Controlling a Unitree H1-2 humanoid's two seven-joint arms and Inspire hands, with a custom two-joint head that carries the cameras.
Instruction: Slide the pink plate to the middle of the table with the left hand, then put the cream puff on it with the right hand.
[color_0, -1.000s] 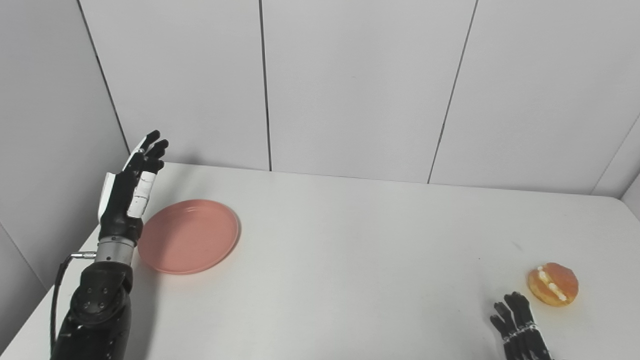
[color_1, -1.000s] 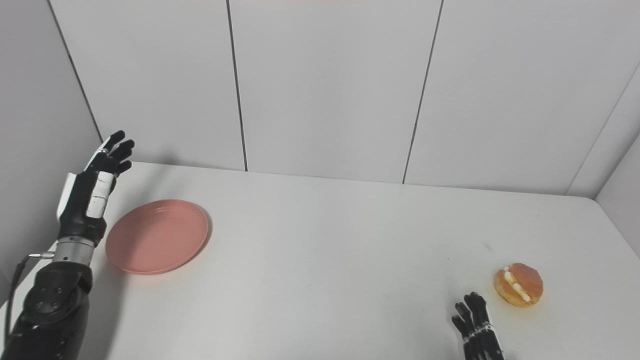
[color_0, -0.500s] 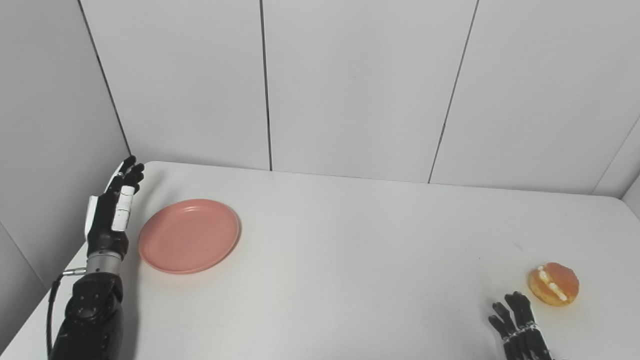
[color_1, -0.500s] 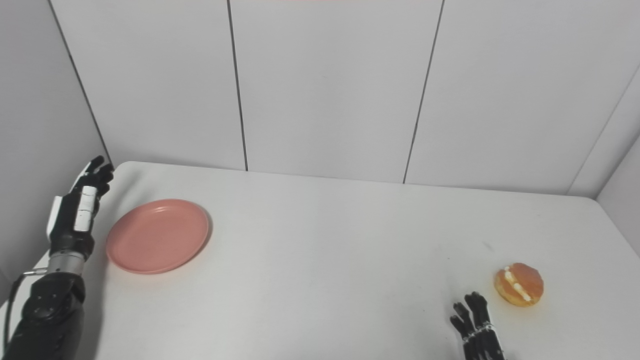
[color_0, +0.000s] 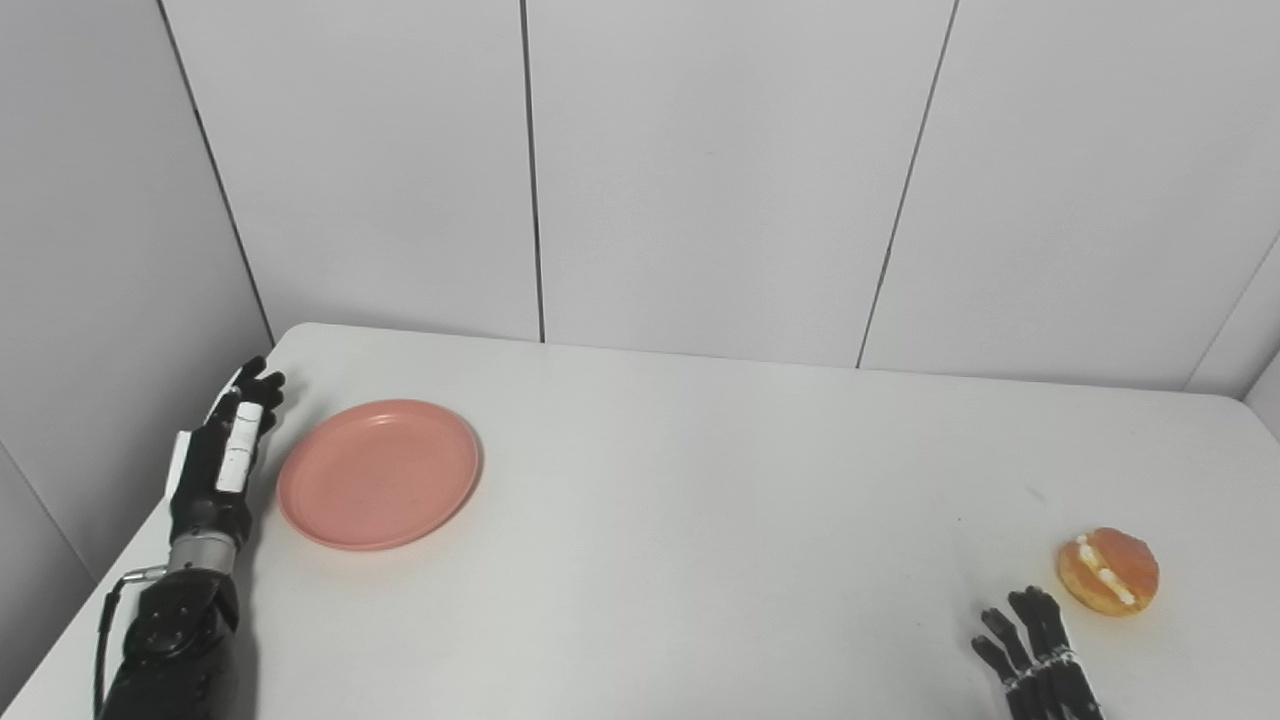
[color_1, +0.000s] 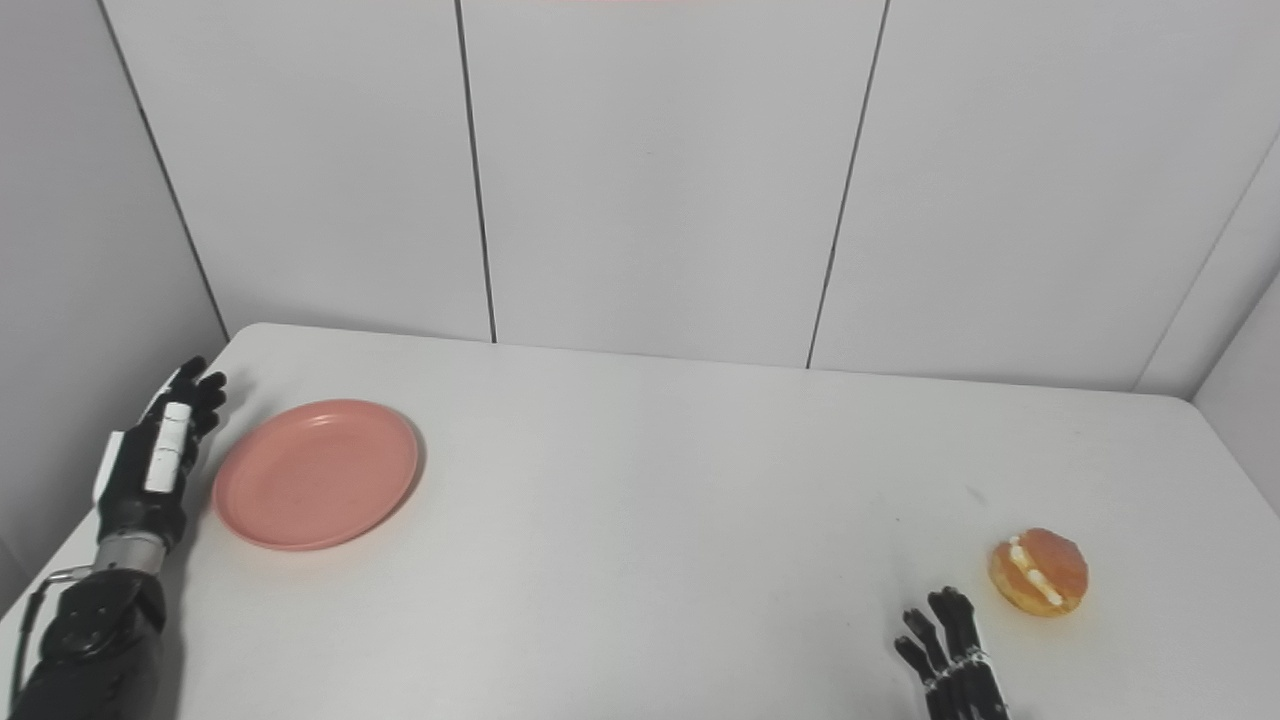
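The pink plate (color_0: 378, 487) lies flat on the white table (color_0: 700, 480) toward its left side. My left hand (color_0: 222, 455) stands just left of the plate's rim, low over the table near the left edge, fingers straight and apart, holding nothing. A small gap separates it from the plate. The cream puff (color_0: 1108, 570), golden with a white cream line, sits near the front right of the table. My right hand (color_0: 1035, 658) rests at the bottom edge, just left of and nearer than the puff, fingers spread and empty; only its upper part shows.
Grey panel walls (color_0: 700, 170) close the table at the back, left and right. The table's left edge (color_0: 120, 560) runs right beside my left arm.
My left hand has dropped from above the table's back left corner and shifted left, ending low beside the plate's left rim. The plate, the puff and my right hand have hardly moved.
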